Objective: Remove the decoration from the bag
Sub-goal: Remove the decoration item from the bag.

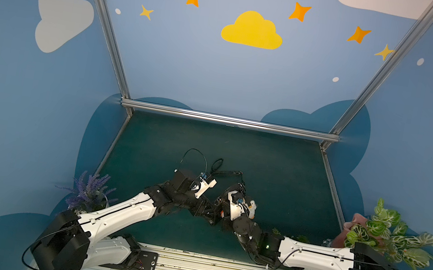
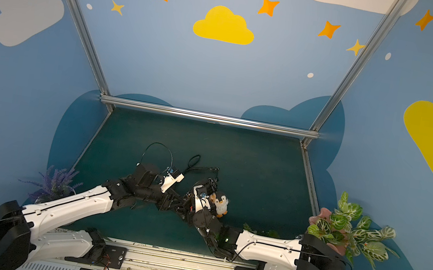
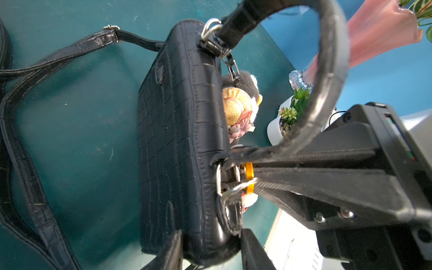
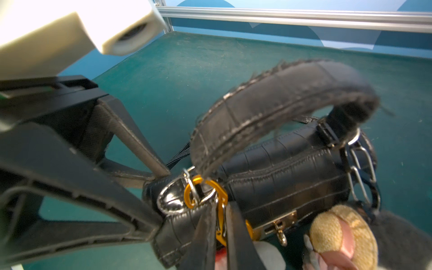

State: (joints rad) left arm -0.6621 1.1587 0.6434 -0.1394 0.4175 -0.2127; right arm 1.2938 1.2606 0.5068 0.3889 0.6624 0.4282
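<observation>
**Scene, middle of the dark green felt table [image 1: 236,151], between the two arms.**

The small glossy black crocodile-textured handbag [image 3: 182,140] [image 4: 292,175] rests on the table. Its short stitched top handle [image 4: 280,100] arches over the body, and a silver ring joins the handle to each end. A gold turn clasp [image 4: 278,222] marks the front face. The long thin black strap [image 3: 77,48] trails over the table on the far side.

The plush decoration [image 2: 221,204] [image 3: 236,105] lies against the front face of the handbag. In a top view it appears as a white penguin with orange beak and feet. In the wrist views it shows a straw-coloured woven hat with a pink ribbon, beside dark fuzzy plush.

An orange metal carabiner [image 4: 186,195] is threaded through the handle ring at the end that the left gripper holds, with white-and-red plush just under it. A dark snap hook at the opposite ring hangs down to the hatted charm.

The left gripper [image 3: 210,236] has its jaws part-way apart, with one finger on each side of the handbag's end, clamping it. The right gripper [image 4: 221,215] has its jaws pressed together, pinching the orange metal carabiner. Whether the carabiner's gate is open cannot be told.
</observation>
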